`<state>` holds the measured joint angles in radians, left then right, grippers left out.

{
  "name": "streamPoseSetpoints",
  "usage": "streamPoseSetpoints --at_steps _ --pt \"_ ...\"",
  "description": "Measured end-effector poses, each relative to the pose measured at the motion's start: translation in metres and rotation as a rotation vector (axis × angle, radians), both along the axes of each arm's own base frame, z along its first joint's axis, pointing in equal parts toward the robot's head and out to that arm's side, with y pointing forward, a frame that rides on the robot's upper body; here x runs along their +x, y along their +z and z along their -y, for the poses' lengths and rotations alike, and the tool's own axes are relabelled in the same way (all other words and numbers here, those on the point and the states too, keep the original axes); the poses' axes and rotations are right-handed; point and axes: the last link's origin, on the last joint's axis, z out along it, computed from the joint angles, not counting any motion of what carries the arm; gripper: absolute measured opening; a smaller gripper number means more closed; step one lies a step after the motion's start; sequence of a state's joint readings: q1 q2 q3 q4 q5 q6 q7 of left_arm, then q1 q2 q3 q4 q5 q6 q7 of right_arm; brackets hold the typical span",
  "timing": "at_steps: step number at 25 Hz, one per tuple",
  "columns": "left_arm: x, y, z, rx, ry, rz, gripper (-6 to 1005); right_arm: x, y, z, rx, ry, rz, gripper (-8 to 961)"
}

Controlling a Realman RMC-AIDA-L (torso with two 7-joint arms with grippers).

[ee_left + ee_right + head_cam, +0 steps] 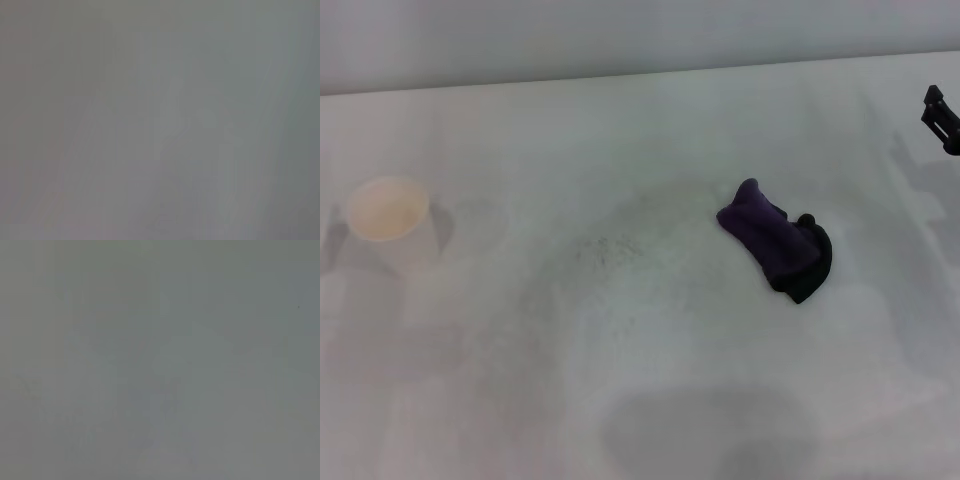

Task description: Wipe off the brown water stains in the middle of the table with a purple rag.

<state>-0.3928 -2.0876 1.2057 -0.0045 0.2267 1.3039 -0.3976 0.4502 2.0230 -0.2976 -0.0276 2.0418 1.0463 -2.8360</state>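
Your purple rag (778,243) lies bunched on the table (650,390), right of its middle, well clear of every edge. No brown stain is visible; only a faint grey speckled smudge (610,250) marks the middle. A paper cup (388,215) stands near the left edge. The right gripper (942,118) sits at the right edge; whether its fingers are spread cannot be told. Both wrist views show nothing.

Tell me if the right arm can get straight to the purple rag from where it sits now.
Probably yes. The right gripper sits at the table's far right edge, and only bare tabletop lies between it and the purple rag. The paper cup stands far off on the left.
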Motion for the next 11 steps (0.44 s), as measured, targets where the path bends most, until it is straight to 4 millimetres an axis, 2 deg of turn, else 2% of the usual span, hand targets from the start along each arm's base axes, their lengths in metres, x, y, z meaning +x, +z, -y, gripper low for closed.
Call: streamPoseSetpoints --at_steps 11 --pt "0.0007 0.0003 0.0008 0.008 -0.003 0.005 893 0.0015 0.0000 0.0018 0.001 -0.005 -0.001 866"
